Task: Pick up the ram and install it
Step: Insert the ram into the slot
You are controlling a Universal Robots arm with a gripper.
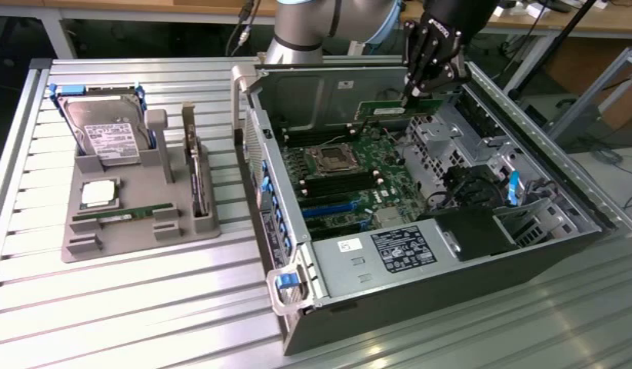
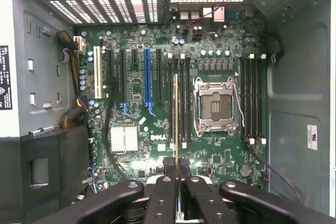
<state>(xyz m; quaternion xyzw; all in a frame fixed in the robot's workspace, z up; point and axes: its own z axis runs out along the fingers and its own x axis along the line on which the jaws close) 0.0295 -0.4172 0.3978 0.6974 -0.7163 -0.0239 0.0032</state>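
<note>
Where it's at: the ram [image 1: 394, 109] hangs inside the open case [image 1: 429, 307], above the motherboard [image 1: 347, 181], not seated.
Fingers [image 2: 195, 198]: nearly closed, pinching the ram's top edge.
Line-up: on the wrist view its thin edge runs along the long slots [image 2: 181, 98] just beside the CPU socket [image 2: 214, 106] (can't tell which slot).
How I'd do it: stick upright, parallel to the slot, straight down, even pressure. Any tilt probably jams it.
</note>
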